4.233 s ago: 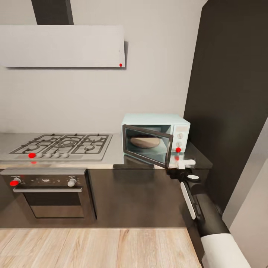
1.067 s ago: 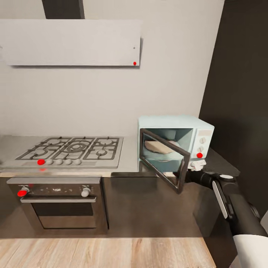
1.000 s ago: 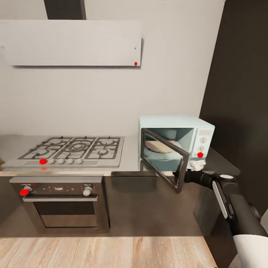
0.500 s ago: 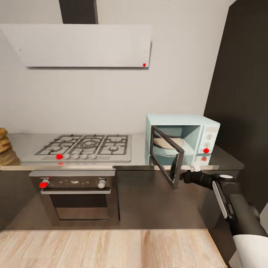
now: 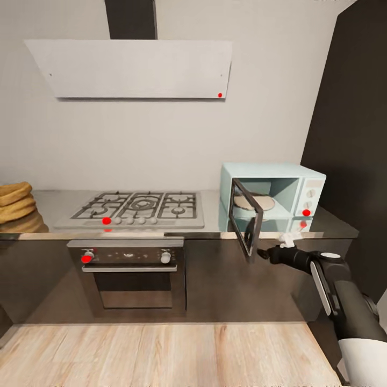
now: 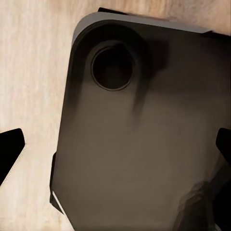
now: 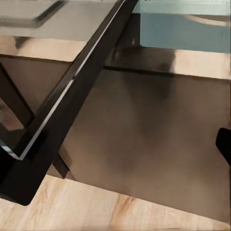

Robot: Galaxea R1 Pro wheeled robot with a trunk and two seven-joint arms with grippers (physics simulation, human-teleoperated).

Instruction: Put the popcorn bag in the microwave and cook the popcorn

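Popcorn bag point(image 5: 15, 208) — countertop's point(image 5: 54, 201) far-left edge

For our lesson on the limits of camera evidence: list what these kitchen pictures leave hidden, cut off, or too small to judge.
- Popcorn bag: head view, cut off by the picture's left edge; its contents are hidden.
- Right gripper: head view, too small and dark against the microwave door to tell whether it grips.
- Knob markings: head view, too small.
- Left gripper: left wrist view, fingertips cut off by the edges.
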